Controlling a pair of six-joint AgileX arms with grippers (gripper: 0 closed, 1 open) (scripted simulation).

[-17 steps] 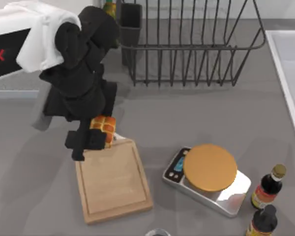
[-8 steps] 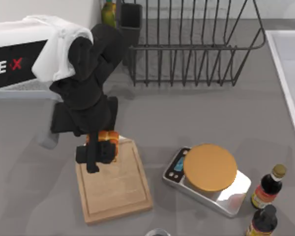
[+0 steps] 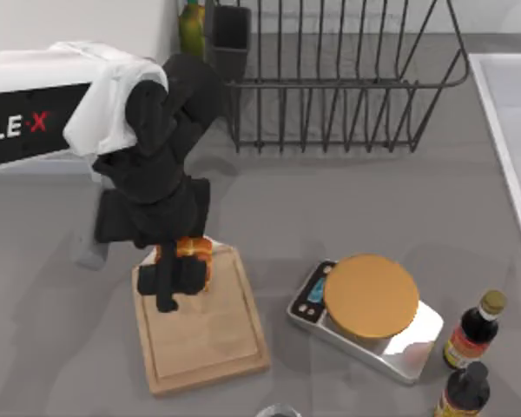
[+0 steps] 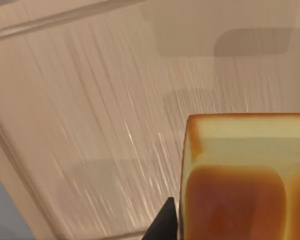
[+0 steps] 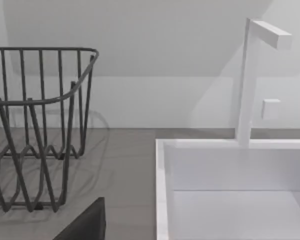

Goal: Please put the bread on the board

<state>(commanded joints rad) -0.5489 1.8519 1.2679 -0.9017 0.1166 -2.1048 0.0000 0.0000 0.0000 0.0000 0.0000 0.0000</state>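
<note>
The bread (image 3: 186, 249), a small golden-orange loaf with browned bumps, is held in my left gripper (image 3: 179, 268), which is shut on it from above. It hangs over the far left part of the board (image 3: 207, 334), a light wooden cutting board left of the table's centre. In the left wrist view the bread (image 4: 245, 180) is close above the wood grain of the board (image 4: 90, 100); whether they touch I cannot tell. A dark finger (image 4: 165, 226) shows beside the loaf. A dark part of my right gripper (image 5: 85, 225) shows in the right wrist view, facing the rack and the sink.
A silver scale with a round orange top (image 3: 370, 295) stands right of the board. Two dark sauce bottles (image 3: 473, 330) are at the front right. A black wire dish rack (image 3: 339, 78) fills the back, and a white sink (image 3: 512, 113) runs along the right edge.
My left gripper has carried the bread from the board's far corner a little forward, over the board, and has come lower. The right arm has not moved.
</note>
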